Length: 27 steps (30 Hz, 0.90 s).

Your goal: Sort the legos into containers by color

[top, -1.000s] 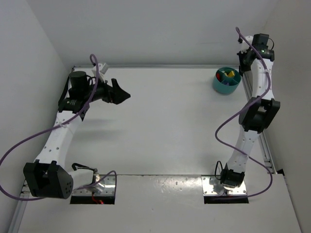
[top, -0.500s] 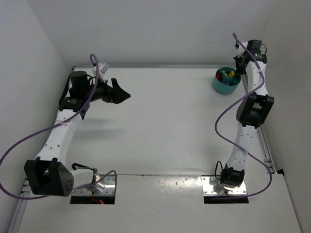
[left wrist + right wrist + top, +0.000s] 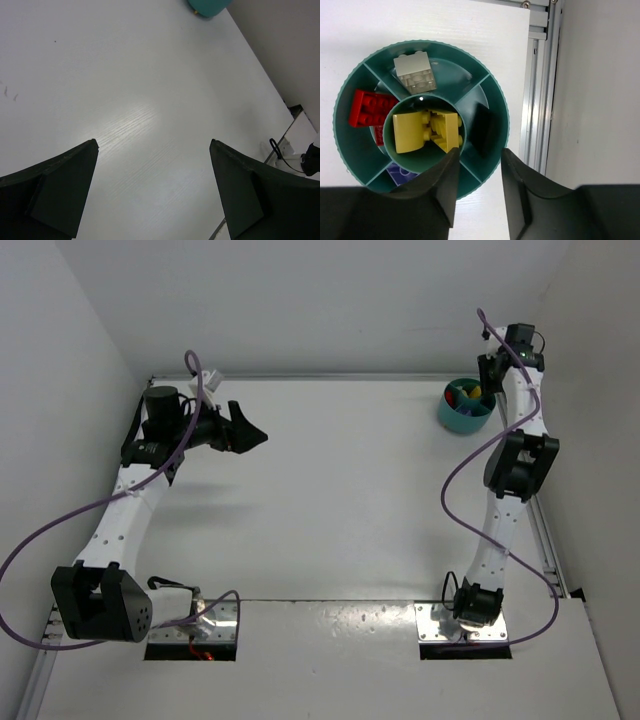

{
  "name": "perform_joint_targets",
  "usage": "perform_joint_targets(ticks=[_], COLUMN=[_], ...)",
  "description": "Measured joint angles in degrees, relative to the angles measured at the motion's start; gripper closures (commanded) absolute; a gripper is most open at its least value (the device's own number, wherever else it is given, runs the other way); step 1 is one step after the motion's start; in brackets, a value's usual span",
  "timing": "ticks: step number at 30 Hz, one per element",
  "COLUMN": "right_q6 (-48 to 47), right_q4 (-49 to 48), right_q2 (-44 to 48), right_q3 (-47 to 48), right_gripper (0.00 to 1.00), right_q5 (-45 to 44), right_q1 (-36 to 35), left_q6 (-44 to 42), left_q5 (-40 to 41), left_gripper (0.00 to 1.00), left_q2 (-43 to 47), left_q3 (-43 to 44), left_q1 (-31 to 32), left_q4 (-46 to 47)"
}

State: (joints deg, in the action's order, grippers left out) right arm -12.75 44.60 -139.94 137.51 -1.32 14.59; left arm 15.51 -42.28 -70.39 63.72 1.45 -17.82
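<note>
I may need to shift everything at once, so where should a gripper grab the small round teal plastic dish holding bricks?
Pinch the outer wall of the teal dish at the wedge beside the aluminium rail, one finger inside, one outside, coming straight down. That wedge looks free of bricks, and the upright wall probably suits a pinch.
</note>
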Motion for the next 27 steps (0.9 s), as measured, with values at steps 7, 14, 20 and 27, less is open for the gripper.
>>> perform_joint_targets(ticks=[7,14,20,27], right_q6=[-0.2,-0.8,-1.5,-1.2], right_q4=[-2.2,2.0,6.5,4.7], right_q2=[1.1,7.9,20.6,39.8], right_q3=[-2.5,-4.8,-11.6,-35.3], right_gripper=[0.58,0.43,0.23,0.16], right_q5=[0.1,6.0,16.1,24.5], right_q1=[-0.1,-0.4,-0.5,-0.8], left_q6=[-1.7,-6.8,-10.2,-11.8], left_q5=[1.8,9.6,17.0,22.0], left_gripper=[0.00,0.00,0.00,0.00], left_q2=[0.0,0.1,0.1,-0.1], left_q3=[-0.3,2.1,4.7,4.7], left_q1=[0.0,-0.1,-1.0,-2.4], left_q4=[-0.5,-7.3,-11.0,-13.6])
